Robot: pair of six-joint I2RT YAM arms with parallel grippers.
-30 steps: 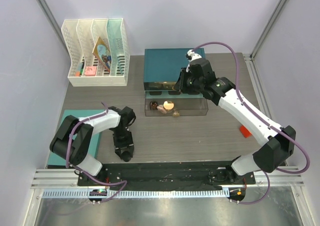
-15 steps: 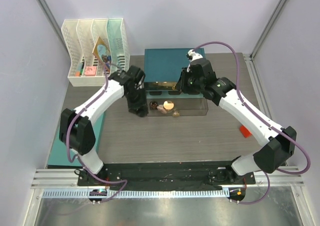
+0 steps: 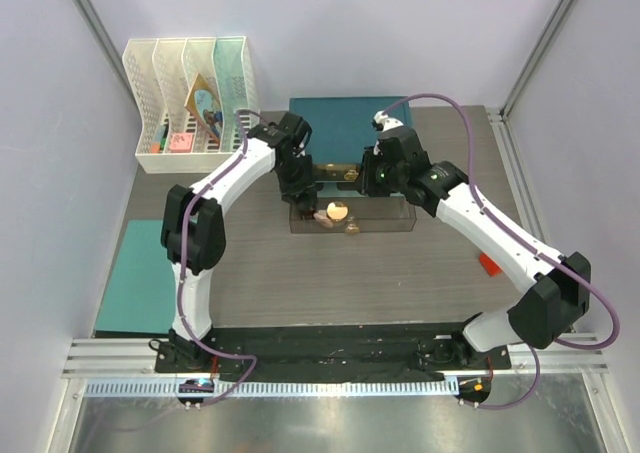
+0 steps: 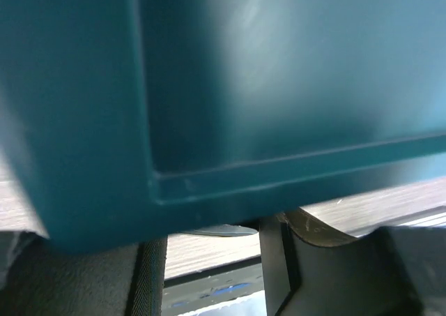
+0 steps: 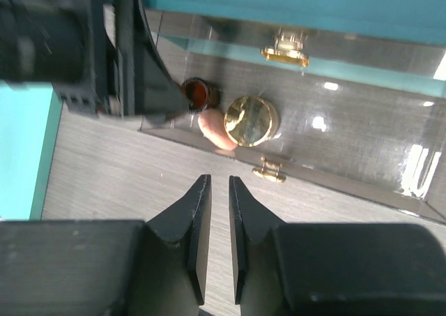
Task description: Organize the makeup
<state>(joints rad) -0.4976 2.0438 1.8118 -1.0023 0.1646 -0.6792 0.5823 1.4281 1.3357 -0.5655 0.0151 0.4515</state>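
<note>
Legible text, brands, numbers, signs: none. Colourful printed card [image 3: 206, 109] in far-left white file rack [image 3: 146, 81]: print too small to read.

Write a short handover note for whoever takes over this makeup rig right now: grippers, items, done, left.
Left gripper: open, at the left end of the teal-topped drawer unit; contact unclear.
Right gripper: narrowly open, empty, hovers above the clear drawer.
Makeup: small dark jar, pinkish piece and gold-rimmed compact sit together at the drawer's left end.
Done: those three are in the drawer.
Left: probably closing the clear drawer; no other makeup visible on the table.
</note>
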